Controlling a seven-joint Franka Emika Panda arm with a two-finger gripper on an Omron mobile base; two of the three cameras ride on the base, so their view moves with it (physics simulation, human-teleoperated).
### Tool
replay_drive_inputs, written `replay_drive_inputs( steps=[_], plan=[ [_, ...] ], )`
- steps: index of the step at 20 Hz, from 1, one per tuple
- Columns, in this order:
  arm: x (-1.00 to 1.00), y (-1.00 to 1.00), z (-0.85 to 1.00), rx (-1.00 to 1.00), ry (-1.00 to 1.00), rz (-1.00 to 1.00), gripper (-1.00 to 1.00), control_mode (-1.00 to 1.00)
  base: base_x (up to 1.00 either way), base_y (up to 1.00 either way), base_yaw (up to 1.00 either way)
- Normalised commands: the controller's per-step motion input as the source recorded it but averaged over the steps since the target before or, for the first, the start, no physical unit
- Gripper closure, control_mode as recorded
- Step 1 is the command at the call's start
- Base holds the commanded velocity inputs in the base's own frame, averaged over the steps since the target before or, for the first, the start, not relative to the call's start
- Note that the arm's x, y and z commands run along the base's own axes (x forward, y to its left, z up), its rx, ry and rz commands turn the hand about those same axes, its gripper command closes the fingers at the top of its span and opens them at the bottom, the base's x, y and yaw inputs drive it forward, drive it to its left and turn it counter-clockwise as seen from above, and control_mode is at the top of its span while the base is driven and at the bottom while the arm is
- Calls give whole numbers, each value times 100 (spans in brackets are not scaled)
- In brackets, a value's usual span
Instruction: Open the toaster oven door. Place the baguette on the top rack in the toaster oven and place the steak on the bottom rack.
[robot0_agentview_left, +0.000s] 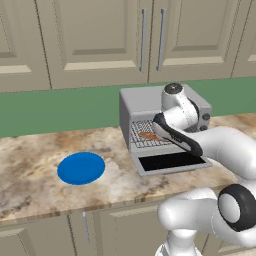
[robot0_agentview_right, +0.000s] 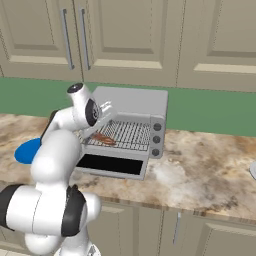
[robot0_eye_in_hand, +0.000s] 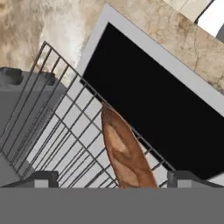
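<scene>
The toaster oven (robot0_agentview_left: 145, 100) (robot0_agentview_right: 135, 100) stands on the counter with its door (robot0_agentview_left: 172, 161) (robot0_agentview_right: 110, 165) (robot0_eye_in_hand: 166, 109) folded down flat. The brown baguette (robot0_eye_in_hand: 124, 153) (robot0_agentview_right: 105, 139) (robot0_agentview_left: 148, 135) lies on a silver wire rack (robot0_eye_in_hand: 65, 118) that juts out over the door; it looks like the top rack, with more wires showing under it at the left. My gripper (robot0_eye_in_hand: 113, 179) (robot0_agentview_left: 161, 131) (robot0_agentview_right: 102, 131) hovers just above the loaf, open, with its fingertips (robot0_eye_in_hand: 41, 177) well apart on either side and nothing held. The steak is out of view.
An empty blue plate (robot0_agentview_left: 81, 168) (robot0_agentview_right: 25, 150) lies on the marble counter (robot0_agentview_left: 30, 170) left of the oven. Beige wall cabinets (robot0_agentview_left: 100, 35) hang above a green backsplash. The oven's dark knobs (robot0_agentview_right: 156, 132) run down its right front. My white arm crosses in front of the oven opening.
</scene>
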Motion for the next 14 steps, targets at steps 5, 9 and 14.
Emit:
replay_drive_inputs(
  steps=[5,9,14],
  plan=[
    [-59,-1,-32,11,35,-46,-100,-100,0,0,0],
    [-1,0,-69,14,19,-34,-100,-100,0,0,0],
    [-2,0,-65,15,-2,-18,-100,-100,0,0,0]
  ],
)
